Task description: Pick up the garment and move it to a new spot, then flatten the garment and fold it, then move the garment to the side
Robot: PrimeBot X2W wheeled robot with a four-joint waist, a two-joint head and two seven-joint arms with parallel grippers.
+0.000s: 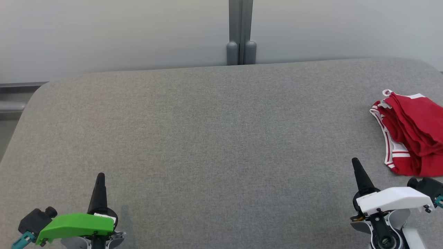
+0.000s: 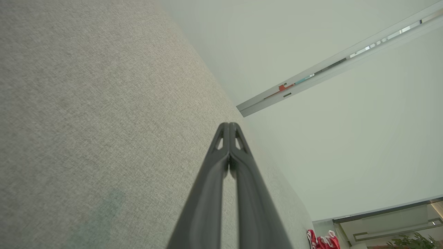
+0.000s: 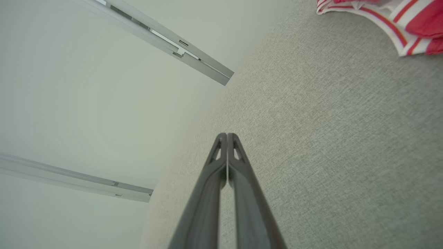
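The garment (image 1: 413,133) is a folded red piece with white striped trim, lying at the right edge of the grey fabric table (image 1: 214,138). Its striped hem (image 3: 391,20) shows at the top right of the right wrist view, and a small red patch of it (image 2: 323,240) sits low in the left wrist view. My right gripper (image 1: 355,162) is shut and empty, a short way in front of and left of the garment. Near the table's front left, my left gripper (image 1: 100,175) is shut and empty, far from the garment.
A pale wall with a grey vertical post (image 1: 241,33) stands behind the table's far edge. The table's rounded corners fall away at the far left (image 1: 38,93) and far right. A plant (image 2: 412,240) shows in the distance.
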